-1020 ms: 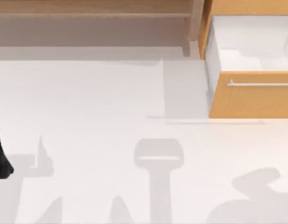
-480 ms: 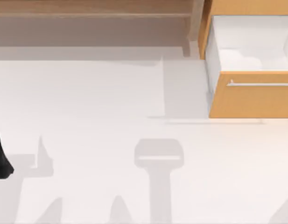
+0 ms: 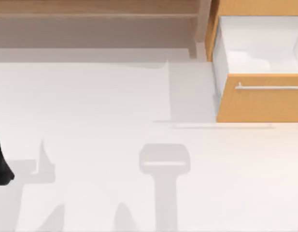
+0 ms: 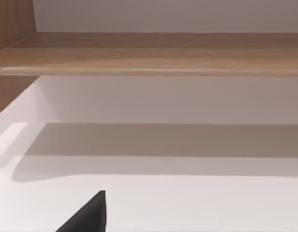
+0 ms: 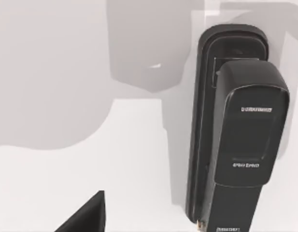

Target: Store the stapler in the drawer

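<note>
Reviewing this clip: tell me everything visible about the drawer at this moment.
The drawer sits at the top view's far right, pulled open. Its front panel looks like orange-tan wood and carries a thin horizontal silver bar handle. Behind the front, white inner walls enclose a white floor crossed by soft shadows; no object can be made out inside from above. It runs past the picture's right edge, so its full width is hidden. No gripper touches it.

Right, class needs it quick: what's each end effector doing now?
Left end effector: parked at the table's left edge; state cannot be told.
Right end effector: near the stapler; state cannot be told.
</note>
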You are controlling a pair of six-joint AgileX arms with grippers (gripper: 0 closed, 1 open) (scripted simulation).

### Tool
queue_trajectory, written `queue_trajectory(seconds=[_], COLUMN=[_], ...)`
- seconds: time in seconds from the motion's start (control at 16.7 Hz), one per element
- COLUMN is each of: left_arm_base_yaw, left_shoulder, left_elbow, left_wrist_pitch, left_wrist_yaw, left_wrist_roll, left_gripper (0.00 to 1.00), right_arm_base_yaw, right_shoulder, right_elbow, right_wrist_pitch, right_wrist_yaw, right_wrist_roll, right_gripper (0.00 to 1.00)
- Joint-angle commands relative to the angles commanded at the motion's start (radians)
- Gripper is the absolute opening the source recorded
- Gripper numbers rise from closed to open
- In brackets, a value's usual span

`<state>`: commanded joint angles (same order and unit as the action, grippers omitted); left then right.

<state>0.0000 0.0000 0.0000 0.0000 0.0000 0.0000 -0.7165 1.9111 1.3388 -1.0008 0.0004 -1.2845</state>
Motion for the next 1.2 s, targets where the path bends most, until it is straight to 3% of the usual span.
queue_trajectory(seconds=[0.78, 1.2], left_arm_base_yaw=[0.0, 0.0], left_shoulder=[0.0, 0.0], left_elbow=[0.0, 0.0], left_wrist_pitch=[0.0, 0.0], left_wrist_yaw=[0.0, 0.0], left_wrist_roll=[0.0, 0.0], left_gripper=[1.0, 1.0], right_arm_base_yaw=[0.001, 0.001], right_shoulder=[0.078, 0.078], right_elbow=[-0.106, -0.106], right_wrist_pitch=[0.184, 0.184], right_wrist_yaw=[0.0, 0.0], right_wrist_roll=[0.002, 0.002], right_gripper=[1.0, 0.47])
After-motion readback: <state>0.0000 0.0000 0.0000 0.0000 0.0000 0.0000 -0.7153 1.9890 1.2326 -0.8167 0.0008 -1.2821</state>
